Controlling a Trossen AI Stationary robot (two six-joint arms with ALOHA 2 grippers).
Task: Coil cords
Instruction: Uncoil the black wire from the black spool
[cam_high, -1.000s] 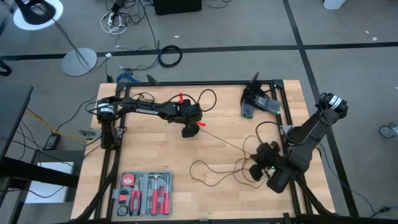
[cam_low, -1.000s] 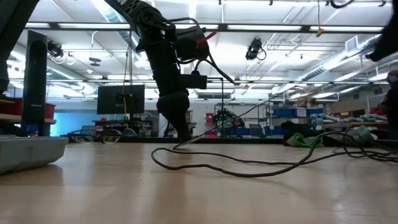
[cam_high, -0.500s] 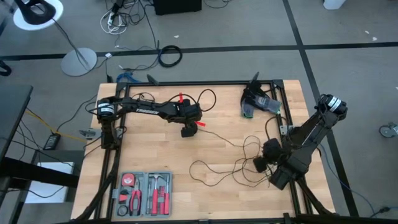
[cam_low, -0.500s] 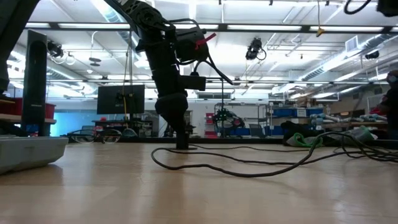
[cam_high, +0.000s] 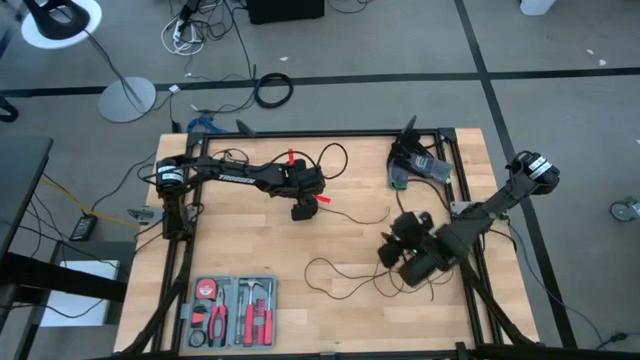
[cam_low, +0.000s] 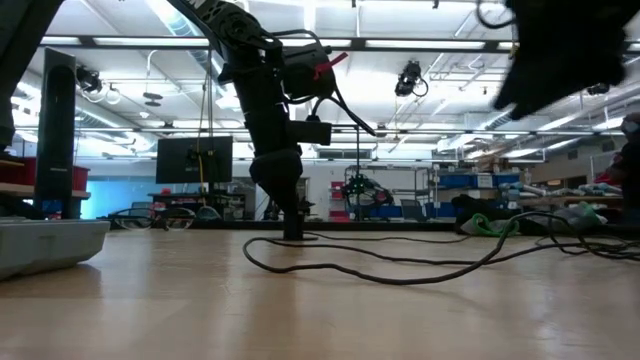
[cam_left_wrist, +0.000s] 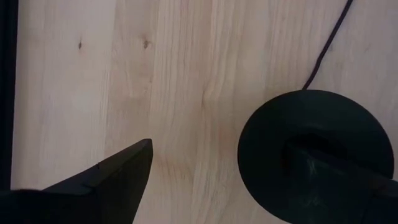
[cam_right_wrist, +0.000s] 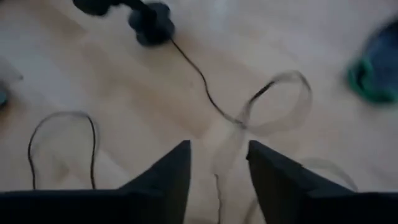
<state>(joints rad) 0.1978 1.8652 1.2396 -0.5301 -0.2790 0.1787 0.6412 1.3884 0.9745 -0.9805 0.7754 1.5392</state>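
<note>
Since the frame a second back, our right gripper (cam_high: 392, 250) has swung in from the table's right edge toward the middle, and the cord stretch that ran tight from the puck to it now lies slack. Its two fingers (cam_right_wrist: 163, 174) stand apart with a clear gap between them; a blurred loop of cord shows in that gap, but we cannot tell whether either finger touches it.

Nearest us, the cord (cam_high: 340, 272) sprawls over the front half of the wooden table (cam_high: 230, 245) in loose, uneven loops. It is very thin and black, lying flat, with no tidy coil anywhere. From the low view it reads as one long wavy line (cam_low: 380, 268) across the boards. More loops bunch under and beside our right gripper.

Farther back, the cord ends in a small round black puck (cam_left_wrist: 311, 152), flat on the wood near the table's middle. Our left gripper (cam_high: 300, 211) stands over it, fingers spread wide: one tip (cam_left_wrist: 118, 180) is on bare wood beside the puck, the other over its top. It grips nothing.
</note>
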